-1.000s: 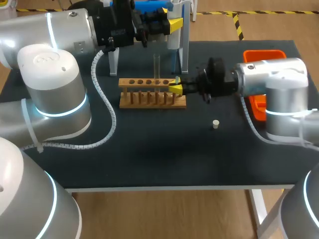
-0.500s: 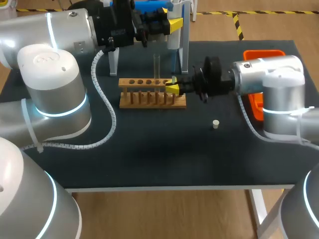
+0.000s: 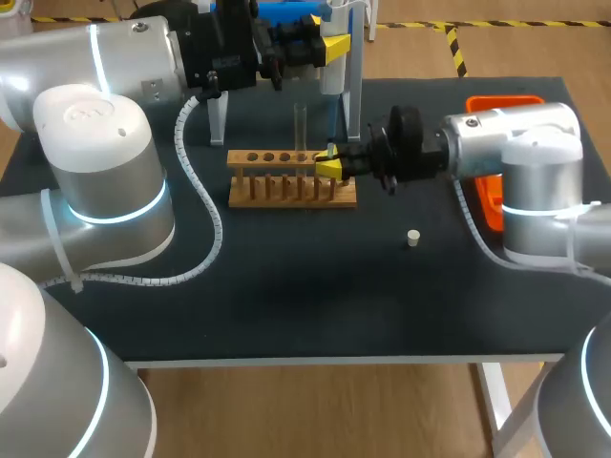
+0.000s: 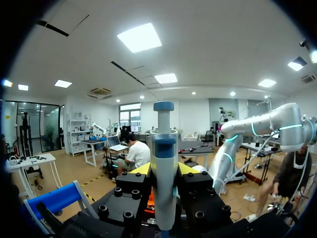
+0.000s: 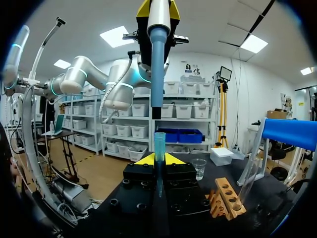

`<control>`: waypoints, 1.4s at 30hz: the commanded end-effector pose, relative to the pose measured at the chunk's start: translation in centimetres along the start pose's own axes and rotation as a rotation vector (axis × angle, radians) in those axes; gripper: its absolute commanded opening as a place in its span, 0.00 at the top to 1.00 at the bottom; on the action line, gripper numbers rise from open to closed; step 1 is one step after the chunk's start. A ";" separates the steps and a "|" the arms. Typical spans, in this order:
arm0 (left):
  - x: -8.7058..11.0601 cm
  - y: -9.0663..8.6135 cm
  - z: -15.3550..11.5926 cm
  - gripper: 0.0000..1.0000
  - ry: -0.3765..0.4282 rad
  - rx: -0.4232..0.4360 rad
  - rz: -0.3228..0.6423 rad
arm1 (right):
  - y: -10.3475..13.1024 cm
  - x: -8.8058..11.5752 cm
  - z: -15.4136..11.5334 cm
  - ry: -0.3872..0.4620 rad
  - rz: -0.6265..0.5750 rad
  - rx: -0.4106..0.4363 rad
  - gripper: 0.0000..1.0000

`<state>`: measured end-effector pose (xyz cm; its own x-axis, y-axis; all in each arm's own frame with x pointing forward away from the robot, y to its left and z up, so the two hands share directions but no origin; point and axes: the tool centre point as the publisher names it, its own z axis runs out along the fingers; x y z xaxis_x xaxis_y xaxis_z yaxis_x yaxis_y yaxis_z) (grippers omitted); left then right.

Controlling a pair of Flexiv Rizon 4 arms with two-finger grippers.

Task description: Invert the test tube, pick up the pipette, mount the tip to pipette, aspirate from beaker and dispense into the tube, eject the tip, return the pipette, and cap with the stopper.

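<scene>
My left gripper (image 3: 332, 46) is high at the back of the table, shut on the white and blue pipette (image 4: 163, 163), whose shaft (image 5: 157, 64) points down. Right below it my right gripper (image 3: 329, 165) is shut on a teal pipette tip (image 5: 159, 146), held upright at the right end of the wooden rack (image 3: 291, 181). A short gap separates the shaft's end from the tip. The clear test tube (image 3: 300, 124) stands upright in the rack. The small white stopper (image 3: 412, 238) lies on the mat, right of the rack. A glass beaker (image 5: 199, 168) stands ahead of the right gripper.
The white and blue pipette stand (image 3: 351, 86) rises just behind the rack. An orange tray (image 3: 492, 205) sits at the table's right edge, partly under my right arm. A coiled white cable (image 3: 205, 205) from my left arm hangs left of the rack.
My right gripper has shifted slightly to the left with the tip, closer over the rack's right end. The left arm and pipette have stayed put.
</scene>
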<state>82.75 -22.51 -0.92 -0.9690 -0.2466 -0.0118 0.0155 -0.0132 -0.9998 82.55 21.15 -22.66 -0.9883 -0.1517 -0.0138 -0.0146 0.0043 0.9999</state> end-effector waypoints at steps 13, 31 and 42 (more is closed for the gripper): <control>0.1 0.1 0.1 1.00 -0.003 0.004 0.001 | 0.5 -0.2 0.2 0.003 -0.001 0.002 1.00; 0.1 0.1 0.1 1.00 -0.003 0.004 0.001 | 1.2 -0.4 0.3 0.009 -0.013 0.006 1.00; 0.1 0.1 0.1 1.00 -0.003 0.004 0.001 | 1.4 -0.4 0.4 0.007 -0.019 0.002 1.00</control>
<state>82.75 -22.50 -0.87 -0.9690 -0.2467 -0.0122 0.0161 -0.0137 -0.9998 82.89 21.58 -21.40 -0.9869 -0.1584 -0.0313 -0.0321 0.0027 0.9995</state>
